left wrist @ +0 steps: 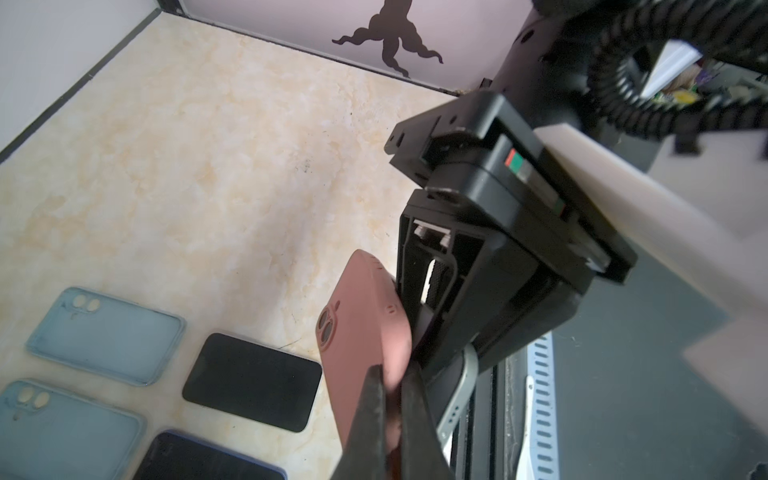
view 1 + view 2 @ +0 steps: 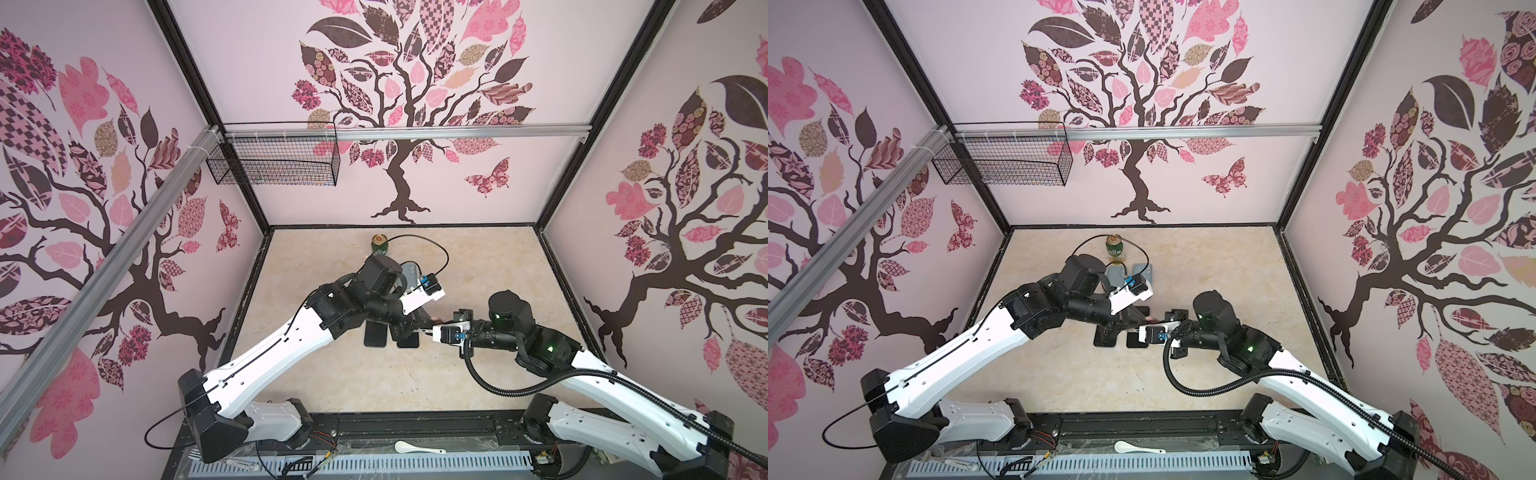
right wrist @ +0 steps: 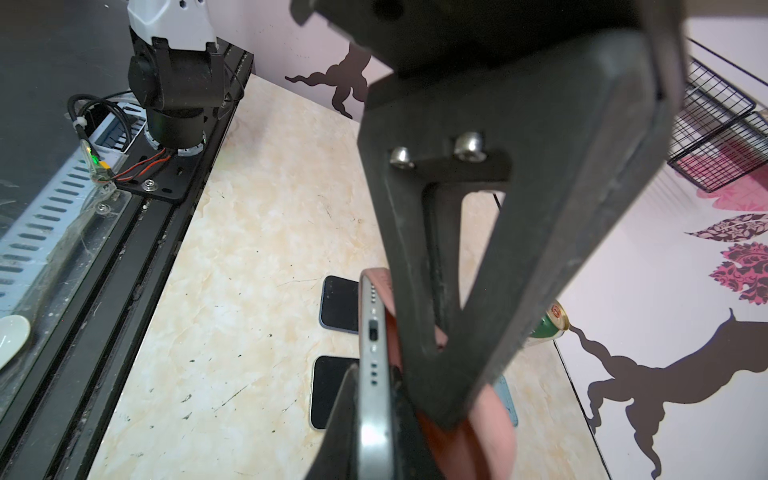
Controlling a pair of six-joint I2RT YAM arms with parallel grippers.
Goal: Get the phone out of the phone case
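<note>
My left gripper [image 1: 392, 374] is shut on one edge of the pink phone case [image 1: 365, 332], which is held up off the table on its side. The case's camera cut-out faces the left wrist camera. Right beside it, my right gripper [image 3: 374, 374] is shut on the phone [image 3: 374, 345]. The phone's silver edge, with its port and speaker holes, stands between the jaws. Part of that silver edge [image 1: 461, 390] pokes out behind the case. In both top views the two grippers [image 2: 430, 318] [image 2: 1133, 330] meet over the middle of the table, with a sliver of pink [image 2: 1148, 319] between them.
Two light-blue cases [image 1: 108, 332] [image 1: 66, 432] and two dark phones [image 1: 253, 380] [image 1: 208, 457] lie flat on the marble table below. A green can [image 2: 379, 244] stands at the back. A wire basket [image 2: 278, 162] hangs on the rail, and a white spoon [image 2: 415, 448] lies on the front ledge.
</note>
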